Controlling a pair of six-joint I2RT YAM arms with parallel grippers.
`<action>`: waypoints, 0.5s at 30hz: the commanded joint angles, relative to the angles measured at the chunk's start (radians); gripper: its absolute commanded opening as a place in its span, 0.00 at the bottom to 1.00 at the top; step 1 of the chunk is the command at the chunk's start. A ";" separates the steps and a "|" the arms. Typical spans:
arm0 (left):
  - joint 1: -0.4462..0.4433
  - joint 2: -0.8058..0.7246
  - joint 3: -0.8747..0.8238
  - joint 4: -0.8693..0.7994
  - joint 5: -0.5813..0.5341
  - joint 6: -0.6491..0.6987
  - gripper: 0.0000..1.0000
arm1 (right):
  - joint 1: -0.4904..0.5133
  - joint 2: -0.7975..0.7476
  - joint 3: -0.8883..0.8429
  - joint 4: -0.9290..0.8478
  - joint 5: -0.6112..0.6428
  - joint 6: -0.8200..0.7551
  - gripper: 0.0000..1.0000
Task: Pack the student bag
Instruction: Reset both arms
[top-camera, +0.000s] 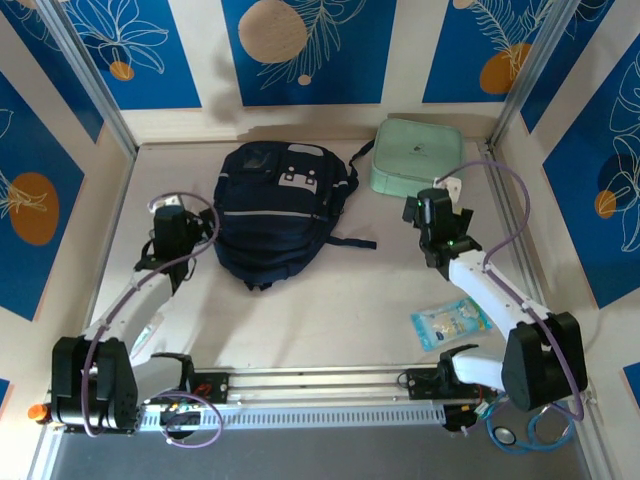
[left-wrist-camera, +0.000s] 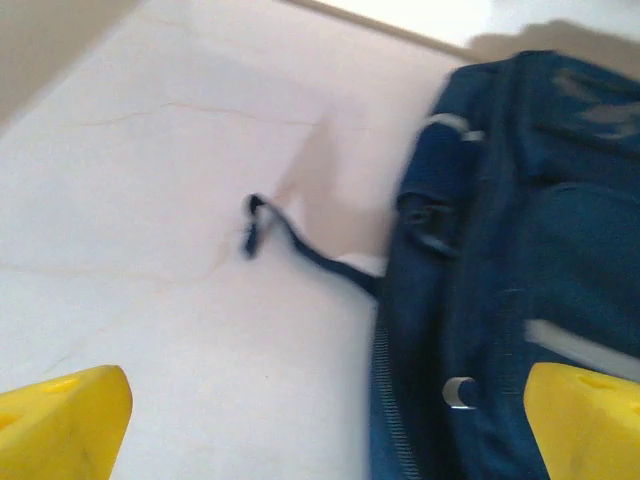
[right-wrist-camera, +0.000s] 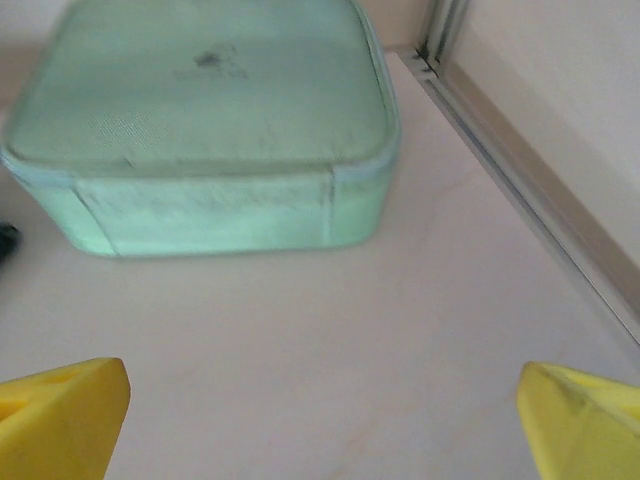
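Mint-green zip case (top-camera: 417, 157) far right on table (top-camera: 330, 310); small clear packet (top-camera: 450, 324) near front right.

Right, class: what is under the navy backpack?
The backpack lies flat on the table, with one strap trailing out from its right side. Whatever is beneath it is hidden by its body.

- My left arm (top-camera: 125, 305) and right arm (top-camera: 490, 285): white tubular links set between chunky black joint housings.
- A purple cable (top-camera: 92, 365) loops along each arm, and a blue cable (top-camera: 540, 432) coils by my right base.
- My left gripper (top-camera: 172, 222) and right gripper (top-camera: 437, 212): black bodies, the right one carrying a small green light (top-camera: 452, 242).
- My fingertips (left-wrist-camera: 60, 425), seen close: bright yellow, wedge-shaped, smooth.
- A small orange part (top-camera: 37, 411) at my left base, possibly a button; it is too small to tell.
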 joint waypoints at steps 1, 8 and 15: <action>0.006 -0.017 -0.060 0.186 -0.197 0.094 1.00 | -0.034 -0.042 -0.105 0.199 0.022 -0.077 0.99; 0.014 0.021 -0.188 0.342 -0.231 0.171 1.00 | -0.127 -0.051 -0.268 0.298 -0.115 -0.074 0.99; 0.014 0.158 -0.252 0.631 -0.002 0.272 0.99 | -0.177 -0.028 -0.388 0.565 -0.348 -0.141 0.99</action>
